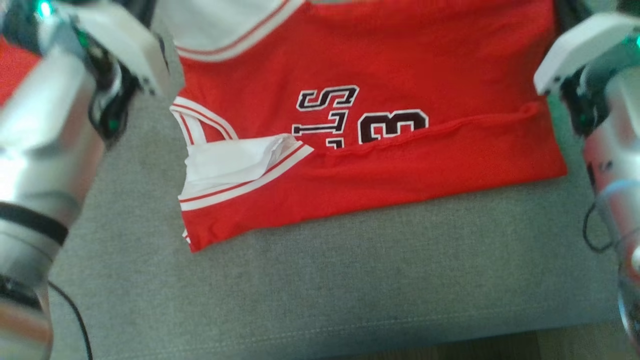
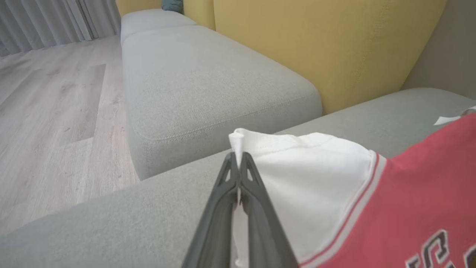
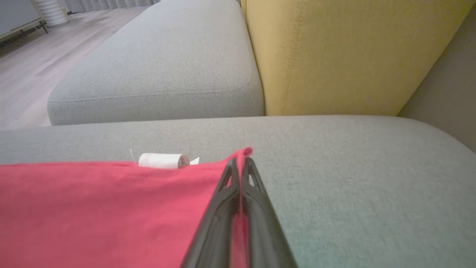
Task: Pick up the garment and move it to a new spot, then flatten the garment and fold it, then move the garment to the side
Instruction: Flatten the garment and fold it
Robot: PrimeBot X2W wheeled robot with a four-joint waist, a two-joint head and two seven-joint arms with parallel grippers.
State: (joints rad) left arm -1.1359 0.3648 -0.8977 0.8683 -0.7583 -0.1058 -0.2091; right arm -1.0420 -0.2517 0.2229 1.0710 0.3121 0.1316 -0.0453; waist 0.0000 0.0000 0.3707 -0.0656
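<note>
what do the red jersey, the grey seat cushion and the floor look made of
Red jersey: soft matte knit, perhaps cotton or polyester; it creases and folds limply.
Grey seat cushion: matte woven upholstery, flecked weave, stitched seam.
Floor: pale planks with grain; wood or laminate, can't tell.

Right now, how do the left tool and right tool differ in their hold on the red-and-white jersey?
The left tool pinches white sleeve cloth; the right tool pinches red cloth. Left tool's end has striped trim; right tool's end is plain. Both are shut on the red-and-white fabric jersey.
</note>
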